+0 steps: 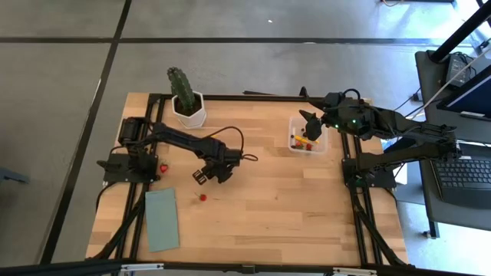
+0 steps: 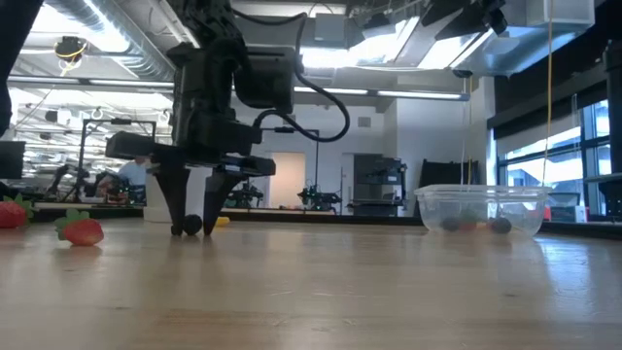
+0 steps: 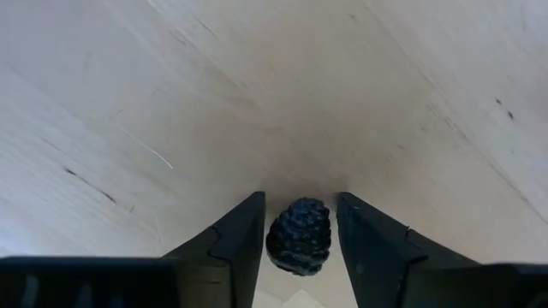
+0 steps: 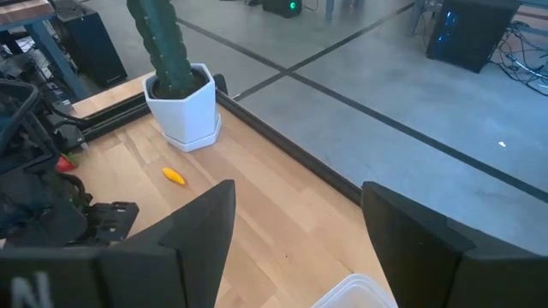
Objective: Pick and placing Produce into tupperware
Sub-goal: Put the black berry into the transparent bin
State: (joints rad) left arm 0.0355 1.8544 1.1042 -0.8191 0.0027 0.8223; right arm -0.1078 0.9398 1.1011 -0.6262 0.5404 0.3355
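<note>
Left gripper (image 1: 205,175) down at the wooden table (image 1: 268,207), near its middle-left, fingertips at the surface. In the left wrist view its two dark fingers (image 3: 235,244) straddle a dark bumpy berry (image 3: 300,237); small gaps show on both sides, so the jaws are partly open around it, not clamped yet. Low view shows the same gripper (image 2: 194,226) with fingertips at the tabletop and the dark berry (image 2: 192,225) between them.

Right gripper (image 1: 311,125) hovers over the tupperware (image 1: 308,134) at the table's far right side. Right wrist view shows its fingers (image 4: 201,231) spread wide, nothing between them, a corner of the clear container (image 4: 355,292) just under.

Tupperware is clear, lidless, upright, and holds some produce: yellow-orange and red bits from above (image 1: 301,141), dark round ones through the wall in the low view (image 2: 499,226).

Loose produce on the table: a red strawberry piece (image 1: 202,197) just in front of the left gripper, another red piece (image 1: 163,168) by the left arm base, two strawberries (image 2: 83,230) at left in the low view, a yellow-orange piece (image 4: 174,176) near the pot.

Cactus in white hexagonal pot (image 1: 188,109) at the table's far-left edge. Flat green pad (image 1: 161,219) at the near-left. A person (image 2: 128,175) sits far back in the room
</note>
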